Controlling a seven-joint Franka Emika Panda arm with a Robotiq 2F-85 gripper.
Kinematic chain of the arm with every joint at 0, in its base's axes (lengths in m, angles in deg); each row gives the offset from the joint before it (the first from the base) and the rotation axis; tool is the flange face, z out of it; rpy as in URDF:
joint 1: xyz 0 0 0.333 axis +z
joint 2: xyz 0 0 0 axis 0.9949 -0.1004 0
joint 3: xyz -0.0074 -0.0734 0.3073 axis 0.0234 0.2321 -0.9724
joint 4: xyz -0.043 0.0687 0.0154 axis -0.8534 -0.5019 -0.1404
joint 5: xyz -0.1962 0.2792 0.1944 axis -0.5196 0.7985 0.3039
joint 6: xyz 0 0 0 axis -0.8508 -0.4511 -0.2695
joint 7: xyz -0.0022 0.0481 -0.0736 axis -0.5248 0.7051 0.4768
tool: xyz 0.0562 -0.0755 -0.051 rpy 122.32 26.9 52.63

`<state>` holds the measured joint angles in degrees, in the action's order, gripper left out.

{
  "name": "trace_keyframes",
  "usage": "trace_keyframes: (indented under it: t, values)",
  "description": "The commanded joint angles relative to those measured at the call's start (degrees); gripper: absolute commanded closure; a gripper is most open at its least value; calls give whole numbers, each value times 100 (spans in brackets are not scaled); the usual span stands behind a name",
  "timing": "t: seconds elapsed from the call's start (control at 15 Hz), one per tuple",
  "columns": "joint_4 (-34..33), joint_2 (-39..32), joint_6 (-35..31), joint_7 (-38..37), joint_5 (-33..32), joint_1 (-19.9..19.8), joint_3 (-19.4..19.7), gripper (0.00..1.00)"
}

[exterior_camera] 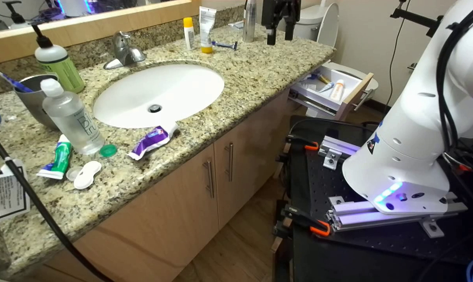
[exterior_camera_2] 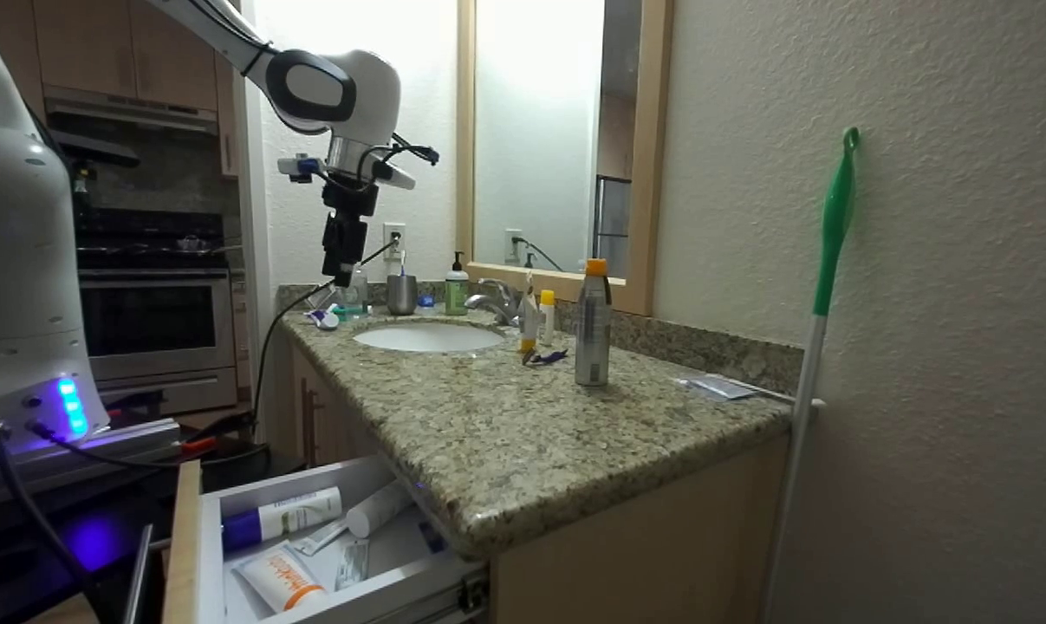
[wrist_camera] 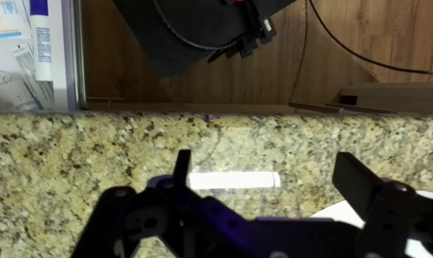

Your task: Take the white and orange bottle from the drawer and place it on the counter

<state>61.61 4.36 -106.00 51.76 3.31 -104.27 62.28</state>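
The white and orange bottle (exterior_camera: 337, 92) lies on its side in the open drawer (exterior_camera: 357, 93). In an exterior view it shows orange lettering and an orange band (exterior_camera_2: 278, 576) inside the drawer (exterior_camera_2: 186, 537). In the wrist view it is cut by the left edge (wrist_camera: 3, 27). The counter (exterior_camera: 260, 74) has an oval sink set in it. My gripper (exterior_camera: 280, 38) hangs above the counter, well away from the drawer. It also shows high up in an exterior view (exterior_camera_2: 343, 274). In the wrist view the fingers (wrist_camera: 264, 168) stand wide apart with nothing between them.
A white tube with a blue cap (exterior_camera_2: 302, 511) shares the drawer with small packets. A silver spray bottle (exterior_camera_2: 593, 325), a yellow-capped bottle (exterior_camera: 189, 33), a tube (exterior_camera: 207, 29) and a razor (exterior_camera: 225, 45) are on the counter. A bright strip (wrist_camera: 234, 180) looks like a reflection.
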Motion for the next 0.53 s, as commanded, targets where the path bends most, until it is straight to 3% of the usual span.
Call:
trace_keyframes:
  t: [0.0, 0.47]
  values:
    - [-27, -619, -376, -228, -128, -576, 380, 0]
    - [-9, -1014, -937, -489, -159, -1630, 1548, 0]
